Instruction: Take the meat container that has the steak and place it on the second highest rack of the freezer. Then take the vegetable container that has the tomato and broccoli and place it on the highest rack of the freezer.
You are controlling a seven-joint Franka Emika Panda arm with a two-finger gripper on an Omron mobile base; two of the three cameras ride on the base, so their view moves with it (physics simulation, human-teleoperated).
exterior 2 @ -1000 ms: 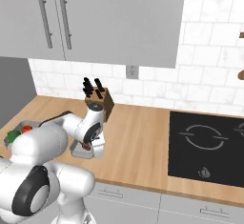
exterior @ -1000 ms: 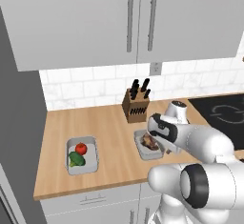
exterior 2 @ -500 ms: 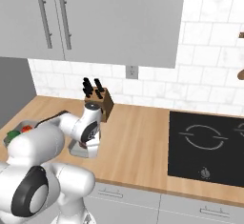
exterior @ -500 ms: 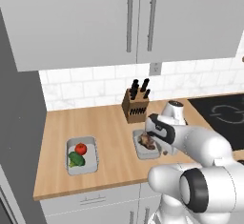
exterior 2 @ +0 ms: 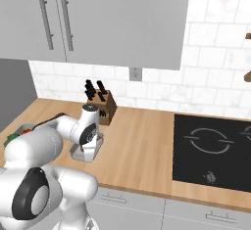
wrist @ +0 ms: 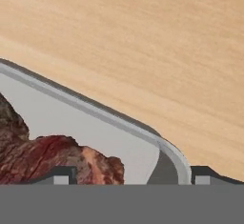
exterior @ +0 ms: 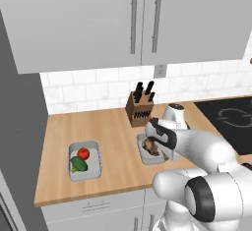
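The meat container (exterior: pixel 147 157) is a grey tray on the wooden counter holding the brown-red steak (exterior: pixel 150 148). My gripper (exterior: pixel 158 152) points down at its right end. In the hand view the gripper (wrist: pixel 131 176) is open. One fingertip (wrist: pixel 59 175) is inside the tray beside the steak (wrist: pixel 57 156), the other outside, and the tray's rim (wrist: pixel 95 109) runs between them. The vegetable container (exterior: pixel 93 163) lies to the left with the tomato (exterior: pixel 83 153) and broccoli (exterior: pixel 78 164). The freezer (exterior: pixel 19 127) stands at the far left, its racks hidden.
A knife block (exterior: pixel 140 108) stands close behind the meat container, against the tiled wall. A black cooktop (exterior: pixel 229 122) lies to the right. Wall cabinets (exterior: pixel 142 18) hang above. My white arm hides part of the meat container (exterior 2: pixel 78 151) in the right base view.
My hand has sunk a little lower and shifted slightly left onto the meat container's right end. The jaws have narrowed a touch. The meat container has shifted slightly left; the vegetable container is where it was.
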